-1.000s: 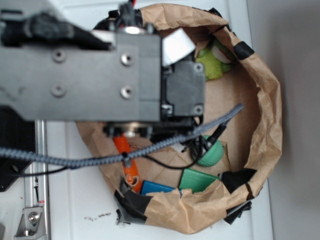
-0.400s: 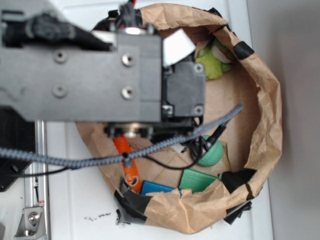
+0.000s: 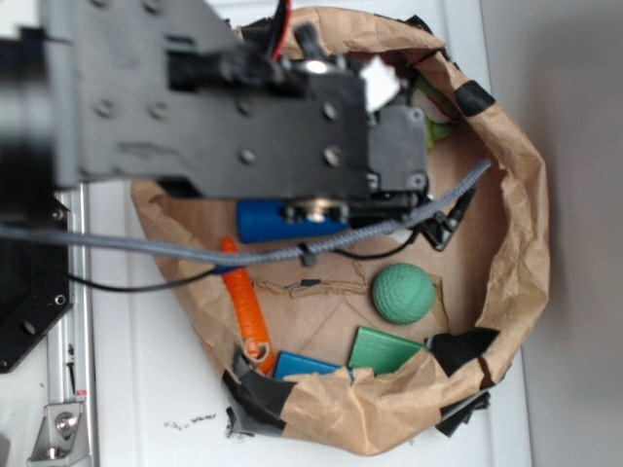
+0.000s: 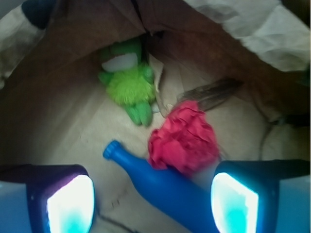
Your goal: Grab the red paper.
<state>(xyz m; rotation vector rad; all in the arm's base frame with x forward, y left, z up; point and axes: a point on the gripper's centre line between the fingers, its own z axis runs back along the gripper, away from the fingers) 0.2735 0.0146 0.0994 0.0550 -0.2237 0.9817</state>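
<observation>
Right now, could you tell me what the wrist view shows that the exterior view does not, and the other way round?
Only the wrist view shows the red paper, beside the blue bottle's neck, and the two open fingers of the gripper. Only the exterior view shows the green ball, the orange carrot toy, the green and blue blocks and the arm overhead. Both show the brown paper sack, the bottle and the green plush toy.
</observation>
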